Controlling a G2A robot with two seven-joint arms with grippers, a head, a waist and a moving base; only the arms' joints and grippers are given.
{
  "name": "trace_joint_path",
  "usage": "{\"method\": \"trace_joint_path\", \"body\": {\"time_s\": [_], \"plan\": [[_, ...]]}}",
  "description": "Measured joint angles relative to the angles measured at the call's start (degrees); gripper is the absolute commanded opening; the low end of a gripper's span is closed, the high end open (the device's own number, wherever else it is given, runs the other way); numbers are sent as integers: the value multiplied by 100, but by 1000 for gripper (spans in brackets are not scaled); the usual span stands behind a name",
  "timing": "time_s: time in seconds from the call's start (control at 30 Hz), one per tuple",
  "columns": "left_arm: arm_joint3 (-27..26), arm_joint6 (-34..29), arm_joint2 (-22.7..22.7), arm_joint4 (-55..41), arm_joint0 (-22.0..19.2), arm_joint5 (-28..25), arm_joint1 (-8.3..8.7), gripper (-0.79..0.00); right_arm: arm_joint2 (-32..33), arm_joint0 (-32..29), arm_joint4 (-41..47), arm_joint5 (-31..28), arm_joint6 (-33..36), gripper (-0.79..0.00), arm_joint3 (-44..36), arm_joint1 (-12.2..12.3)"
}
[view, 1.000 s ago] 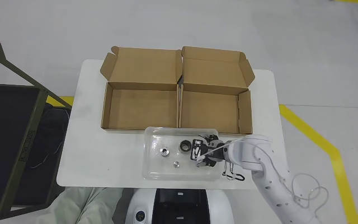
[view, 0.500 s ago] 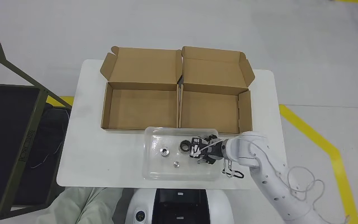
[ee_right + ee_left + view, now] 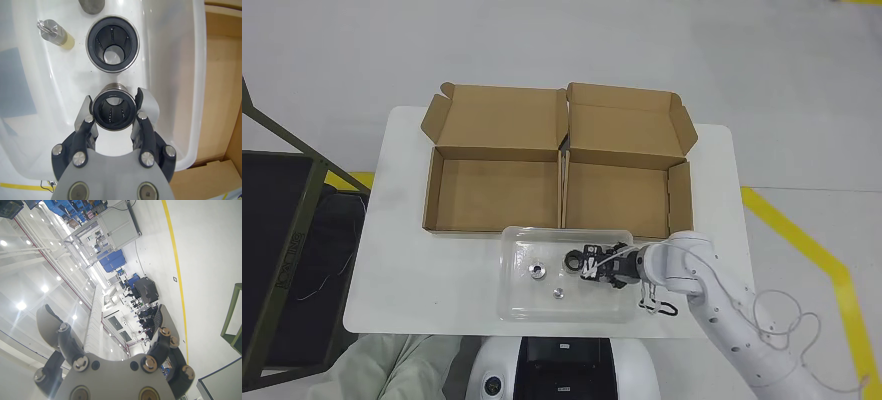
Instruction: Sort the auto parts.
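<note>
From above, the right gripper (image 3: 594, 266) sat in the clear tray (image 3: 517, 300); the left wrist view had the left gripper (image 3: 103, 311) spread, empty; the right wrist view showed the right one pinching a linear bearing (image 3: 114, 113) across its smooth steel shell, probably heavy, rigid and slippery.

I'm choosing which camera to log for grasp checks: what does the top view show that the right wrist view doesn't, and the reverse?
Top view: the cardboard boxes whole, open and empty, side by side behind the clear tray on the white table.
Right wrist view: the right gripper with fingers against both sides of the nearer bearing, and the ball rows inside its bore.
Both: that gripper in the tray, the second bearing just beyond it, and a small metal part.
</note>
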Motion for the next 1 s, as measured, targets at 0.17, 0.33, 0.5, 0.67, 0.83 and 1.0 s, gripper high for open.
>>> {"method": "trace_joint_path", "body": {"time_s": [0.17, 0.33, 0.5, 0.67, 0.83, 1.0], "plan": [[0, 0, 0, 0, 0, 0, 0, 0, -33, 12, 62, 11, 9, -773, -51, 42], [0, 0, 0, 0, 0, 0, 0, 0, -13, -53, 84, 21, -15, -785, -327, 89], [0, 0, 0, 0, 0, 0, 0, 0, 46, -203, -21, 70, 15, -785, -709, 151], [0, 0, 0, 0, 0, 0, 0, 0, 132, -343, -132, 137, 73, -785, -1081, 215], [0, 0, 0, 0, 0, 0, 0, 0, 230, -415, -242, 256, 97, -785, -1353, 265], [0, 0, 0, 0, 0, 0, 0, 0, 363, -451, -287, 422, -138, -785, -1581, 300]]}}
